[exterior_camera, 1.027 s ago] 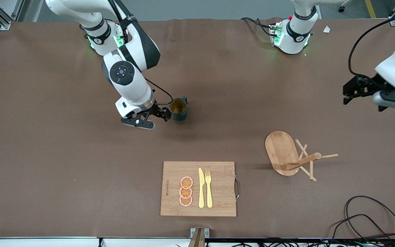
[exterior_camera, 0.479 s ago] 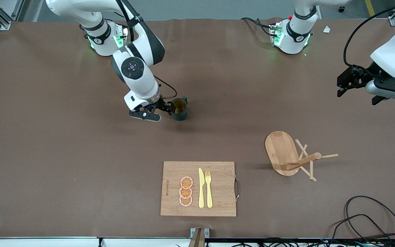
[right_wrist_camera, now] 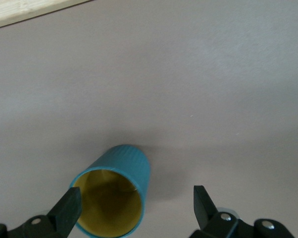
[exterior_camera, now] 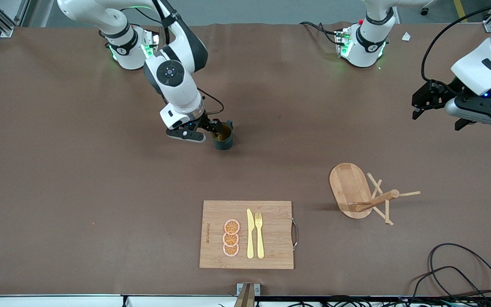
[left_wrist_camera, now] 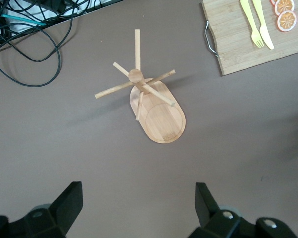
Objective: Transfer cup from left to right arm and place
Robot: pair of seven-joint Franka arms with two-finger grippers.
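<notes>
The cup (exterior_camera: 223, 139), a small dark teal mug with an ochre inside, stands upright on the brown table near the middle. My right gripper (exterior_camera: 217, 128) is open just above its rim. In the right wrist view the cup (right_wrist_camera: 120, 186) lies between the open jaws of my right gripper (right_wrist_camera: 135, 206), close to one finger (right_wrist_camera: 68, 204) and well apart from the other. Its handle is hidden there. My left gripper (exterior_camera: 418, 106) is open and empty, in the air over the left arm's end of the table; it also shows in the left wrist view (left_wrist_camera: 139, 204).
A wooden mug tree on an oval base (exterior_camera: 351, 187) stands toward the left arm's end, also seen from the left wrist (left_wrist_camera: 161, 119). A bamboo cutting board (exterior_camera: 273, 213) with orange slices, a yellow knife and a fork lies near the front edge. Cables (exterior_camera: 454, 264) lie at a front corner.
My right gripper has moved from beside the cup to over its rim. The cup has stayed in place. My left arm has drifted a little toward the table's middle.
</notes>
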